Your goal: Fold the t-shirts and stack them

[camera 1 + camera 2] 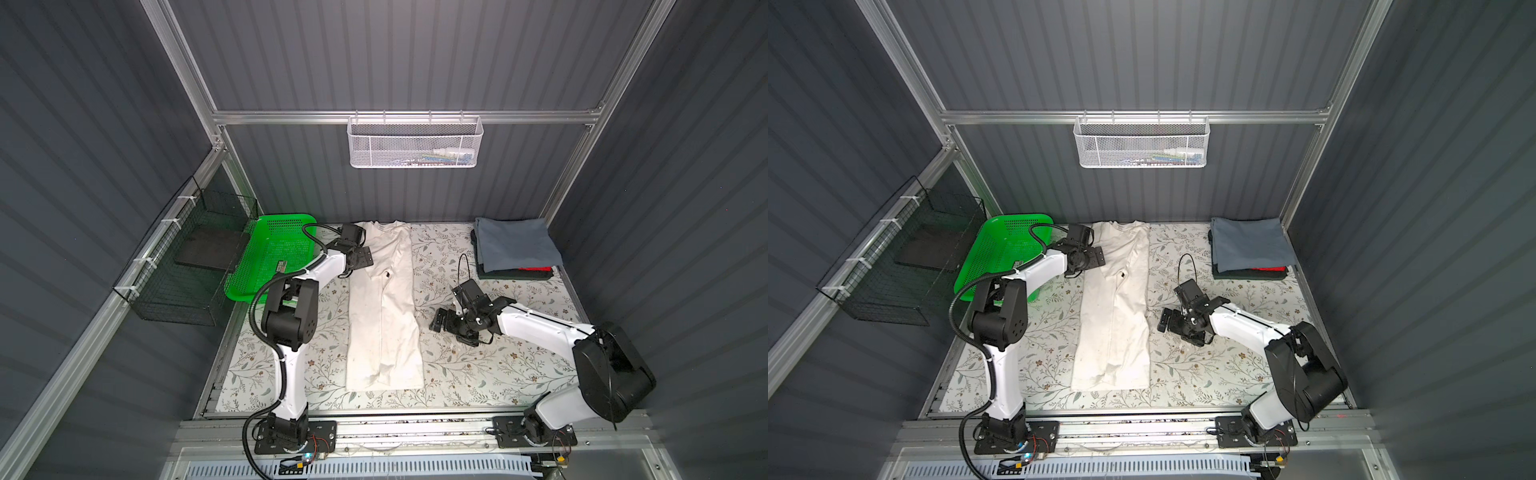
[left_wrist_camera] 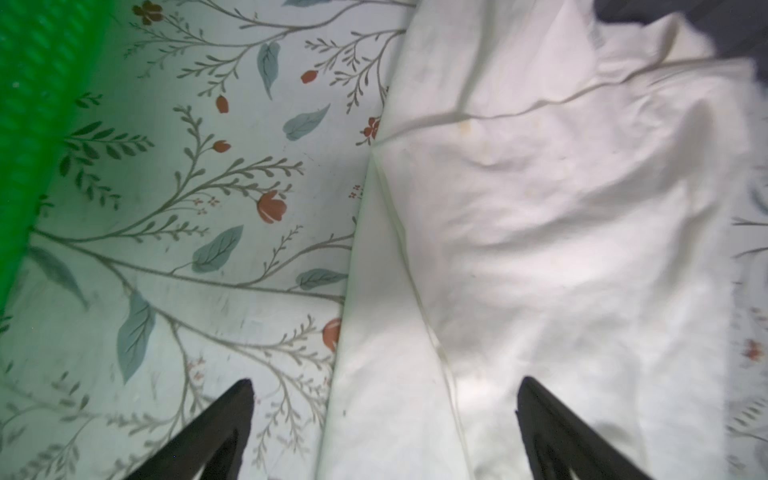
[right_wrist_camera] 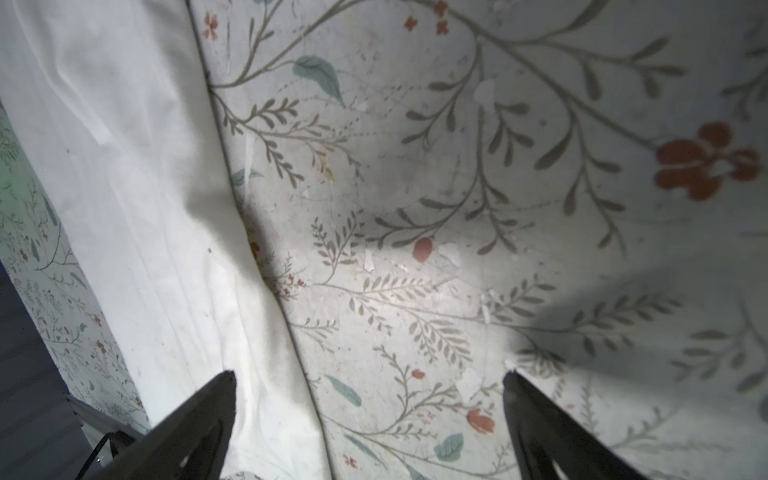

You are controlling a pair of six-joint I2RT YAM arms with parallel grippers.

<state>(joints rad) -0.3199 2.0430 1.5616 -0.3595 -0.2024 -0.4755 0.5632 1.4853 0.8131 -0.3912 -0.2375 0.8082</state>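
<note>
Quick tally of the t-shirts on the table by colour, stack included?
Cream-white t-shirt: 1, lying in a long strip, not on the stack
Grey-blue t-shirt: 1, on top of the stack
Red t-shirt: 1, only an edge shows
Dark t-shirt: 1, only an edge shows
Total: 4 visible

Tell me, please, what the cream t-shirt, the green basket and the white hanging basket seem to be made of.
Cream t-shirt: soft matte cloth, likely cotton; it creases and lies limp.
Green basket: glossy moulded plastic, judging by its perforated walls.
White hanging basket: probably painted metal mesh; fine see-through holes.
</note>
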